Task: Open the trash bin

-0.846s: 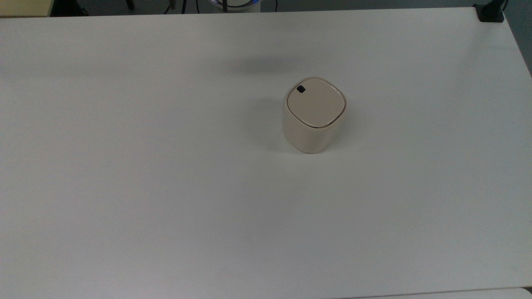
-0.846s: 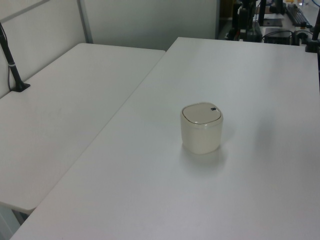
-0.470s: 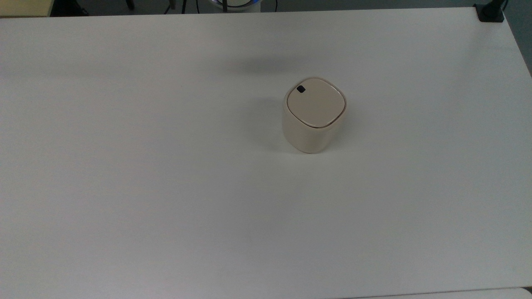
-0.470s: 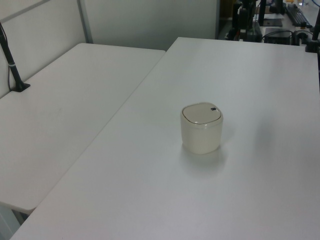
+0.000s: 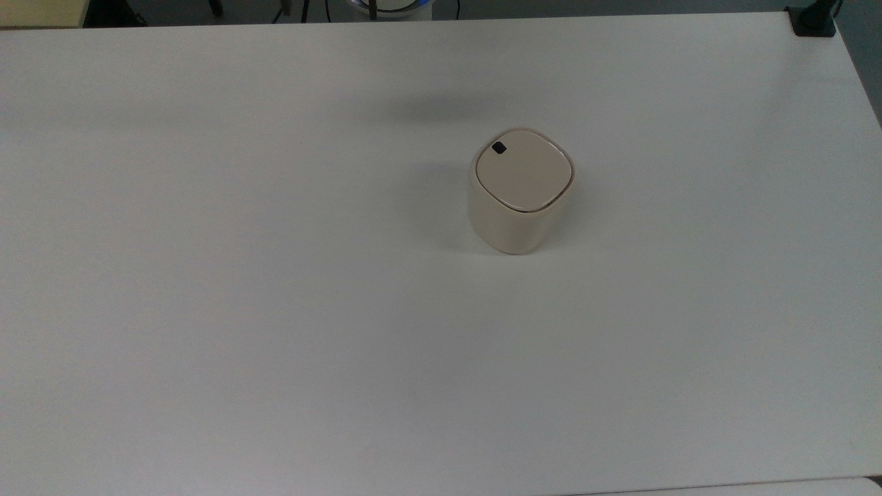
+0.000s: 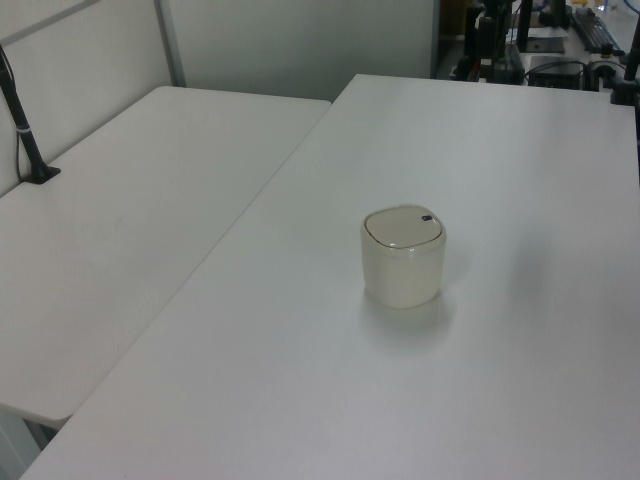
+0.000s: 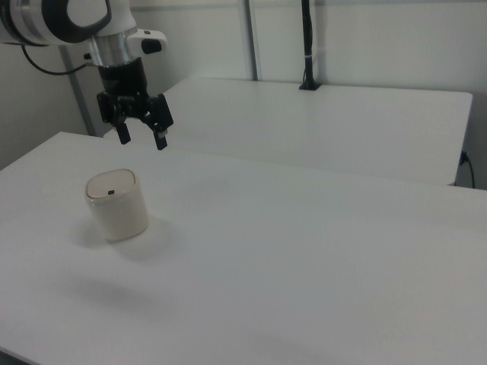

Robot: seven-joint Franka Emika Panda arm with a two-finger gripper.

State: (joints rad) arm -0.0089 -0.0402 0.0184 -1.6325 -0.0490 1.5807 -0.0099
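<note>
Standing upright on the white table [image 5: 275,310], the trash bin [image 5: 518,193] sits a little toward the top view's right of the table's middle, its flat lid [image 5: 524,169] lying closed and level on the beige body. A small black square mark [image 5: 499,147] sits near the lid's corner at the top view's upper left; it carries no letters or logo that can be read, and the bin's sides are plain.

The left view shows the bin [image 6: 403,256] from the side, with a second white table [image 6: 130,230] butted against the first at the left view's left and a black post [image 6: 22,120] clamped at that table's far edge. Dark equipment crowds the background beyond the far end.

The right view adds the arm. Its gripper [image 7: 141,135] hangs in the air above and behind the bin [image 7: 116,204], toward the right view's upper left, well apart from the lid and touching nothing. The two black fingers [image 7: 160,138] point down and stand spread apart with clear space between them, holding nothing. Farther back, another table and a black post [image 7: 307,46] stand against the pale wall.
</note>
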